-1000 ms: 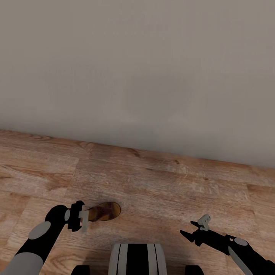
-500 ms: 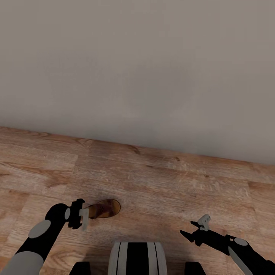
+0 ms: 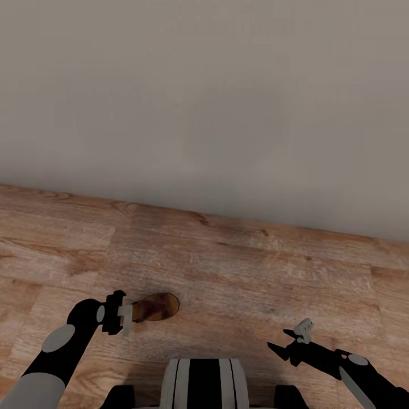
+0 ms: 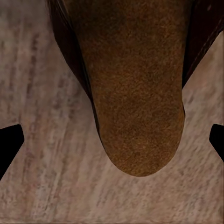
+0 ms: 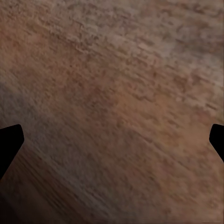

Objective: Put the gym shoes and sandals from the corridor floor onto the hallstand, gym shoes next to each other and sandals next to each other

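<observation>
Left gripper (image 3: 126,318) nearer half-hidden sandal (image 3: 157,307).

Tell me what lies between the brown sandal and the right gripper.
Only bare wood-plank floor. In the head view, nothing sits on the stretch from the sandal to the right gripper, apart from the top of the robot's own trunk below it.
</observation>
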Tool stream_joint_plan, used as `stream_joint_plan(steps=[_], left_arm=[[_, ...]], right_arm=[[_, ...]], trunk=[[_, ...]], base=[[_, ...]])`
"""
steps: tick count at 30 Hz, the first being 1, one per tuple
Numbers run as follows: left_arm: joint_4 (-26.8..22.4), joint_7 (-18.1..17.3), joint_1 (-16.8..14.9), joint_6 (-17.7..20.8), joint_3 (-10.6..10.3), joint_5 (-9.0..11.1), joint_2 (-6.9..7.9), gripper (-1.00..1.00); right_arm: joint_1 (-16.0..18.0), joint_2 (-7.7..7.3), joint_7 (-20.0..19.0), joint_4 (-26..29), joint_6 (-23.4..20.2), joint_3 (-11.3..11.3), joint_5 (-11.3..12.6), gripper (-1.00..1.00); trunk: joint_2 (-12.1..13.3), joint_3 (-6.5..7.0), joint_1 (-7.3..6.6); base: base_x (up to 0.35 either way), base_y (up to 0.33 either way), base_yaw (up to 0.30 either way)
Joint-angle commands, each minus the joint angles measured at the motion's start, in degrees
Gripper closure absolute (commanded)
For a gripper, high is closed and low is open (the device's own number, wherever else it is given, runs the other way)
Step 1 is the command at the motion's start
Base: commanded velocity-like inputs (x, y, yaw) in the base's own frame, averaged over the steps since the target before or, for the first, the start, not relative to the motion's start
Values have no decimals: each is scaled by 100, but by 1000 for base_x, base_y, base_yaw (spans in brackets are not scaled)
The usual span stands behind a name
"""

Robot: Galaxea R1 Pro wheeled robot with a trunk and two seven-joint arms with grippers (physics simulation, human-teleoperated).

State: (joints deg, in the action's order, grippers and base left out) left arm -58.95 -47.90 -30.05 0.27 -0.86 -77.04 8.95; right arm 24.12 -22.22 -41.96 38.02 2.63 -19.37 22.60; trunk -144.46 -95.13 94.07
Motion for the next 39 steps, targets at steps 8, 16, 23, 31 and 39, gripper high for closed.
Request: stream_joint_plan(steps=[8,16,23,31,39], left_arm=[[-11,-18,-1,87,-11,-22,-14,-100],[-17,-17,-13,96,-11,-14,-41,-100],[-57,-16,-18,96,-11,-16,-42,-100],[-119,-17,-19,96,-11,-21,-35,-100],[-123,-17,-11,96,-11,-22,-1,-100]], right_arm=[[5,-6,3,-5,27,-39,38,-100],[5,-4,3,-5,27,-39,42,-100],[5,-7,3,-5,27,-39,43,-100],[5,-6,3,-5,27,-40,43,-100],[5,-4,3,-5,27,-40,40,-100]], trunk=[[-1,-20,-1],[-11,-202,17],[-20,-410,35],[-20,-456,35],[-20,-461,35]], base=[[0,0,0],[0,0,0],[0,0,0],[0,0,0],[0,0,0]])
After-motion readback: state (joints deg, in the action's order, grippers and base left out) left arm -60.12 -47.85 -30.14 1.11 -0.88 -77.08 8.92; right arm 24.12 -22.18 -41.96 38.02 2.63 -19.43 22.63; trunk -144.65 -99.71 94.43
